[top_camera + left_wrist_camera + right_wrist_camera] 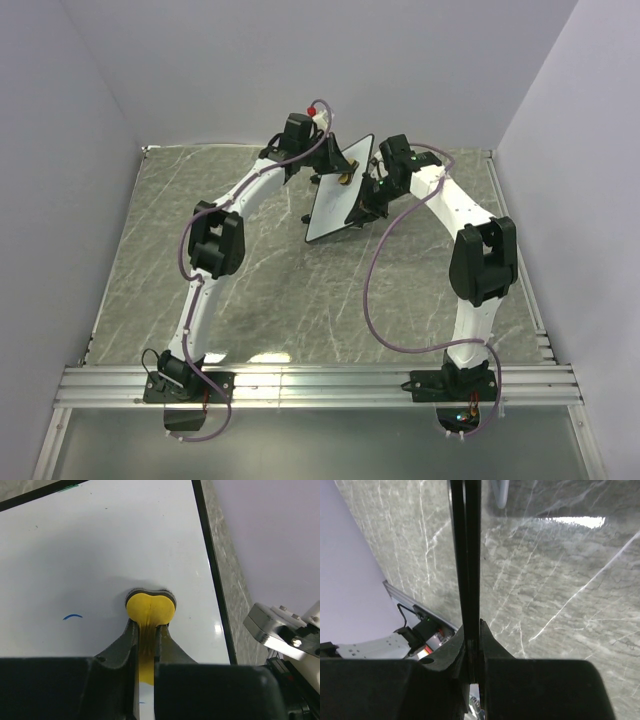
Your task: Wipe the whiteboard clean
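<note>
Near the top centre of the overhead view, the whiteboard [335,200] stood tilted above the marble table [250,300], with the right gripper [472,630] clamped on its black edge. The left gripper [146,628] clenched a yellow eraser [150,609] against the board's white face, right of a small blue mark [73,616].

You've got the whiteboard [335,195] at centre-rear of the table: white face, thin black frame, rounded corners. It stands steeply tilted, its edge pinched in the right gripper [471,630]. The face is mostly clean, with one short blue stroke [73,616] showing.
</note>
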`<state>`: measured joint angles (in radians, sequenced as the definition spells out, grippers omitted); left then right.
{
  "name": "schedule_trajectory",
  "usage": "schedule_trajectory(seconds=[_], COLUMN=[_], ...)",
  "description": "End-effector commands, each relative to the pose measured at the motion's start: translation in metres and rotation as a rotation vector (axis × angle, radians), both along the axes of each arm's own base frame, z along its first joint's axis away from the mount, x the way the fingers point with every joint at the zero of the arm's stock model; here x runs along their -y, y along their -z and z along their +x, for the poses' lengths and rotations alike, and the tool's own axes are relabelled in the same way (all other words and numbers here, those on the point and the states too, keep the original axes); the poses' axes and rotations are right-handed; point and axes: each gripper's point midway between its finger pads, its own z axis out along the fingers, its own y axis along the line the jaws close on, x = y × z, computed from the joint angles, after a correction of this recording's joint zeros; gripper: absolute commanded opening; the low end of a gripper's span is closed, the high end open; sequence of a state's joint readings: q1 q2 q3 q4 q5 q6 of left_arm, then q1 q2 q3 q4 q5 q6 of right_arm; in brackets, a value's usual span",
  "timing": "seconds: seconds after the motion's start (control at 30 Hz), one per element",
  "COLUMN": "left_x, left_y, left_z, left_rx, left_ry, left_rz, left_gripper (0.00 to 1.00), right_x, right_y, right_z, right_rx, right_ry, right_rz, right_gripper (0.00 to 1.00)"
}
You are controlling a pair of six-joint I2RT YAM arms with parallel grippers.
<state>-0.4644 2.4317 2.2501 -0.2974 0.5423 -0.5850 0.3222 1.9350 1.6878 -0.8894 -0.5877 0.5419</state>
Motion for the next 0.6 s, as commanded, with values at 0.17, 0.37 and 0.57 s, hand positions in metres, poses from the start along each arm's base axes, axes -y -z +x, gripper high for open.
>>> schedule_trajectory(seconds=[0.17,0.37,0.57], left_x=[0.022,0.013,-0.006], left_y=[0.013,0.069,0.104], left_z=[-0.064,-0.016,0.014], left_rx=[-0.085,-0.124,-0.121], left_ry=[0.131,-0.019,-0.093], left_rz=[0.043,0.171,0.196], left_gripper=[0.0,0.0,0.0], right_x=[-0.023,-0.026,-0.025], right_y=[0.038,0.033,0.031], right_z=[-0.025,-0.03,-0.044], right_rx=[-0.027,-0.032,-0.049], right_ry=[-0.163,-0.187,-0.208], right_rz=[-0.038,-0.021,-0.002], right_gripper=[0.0,0.0,0.0])
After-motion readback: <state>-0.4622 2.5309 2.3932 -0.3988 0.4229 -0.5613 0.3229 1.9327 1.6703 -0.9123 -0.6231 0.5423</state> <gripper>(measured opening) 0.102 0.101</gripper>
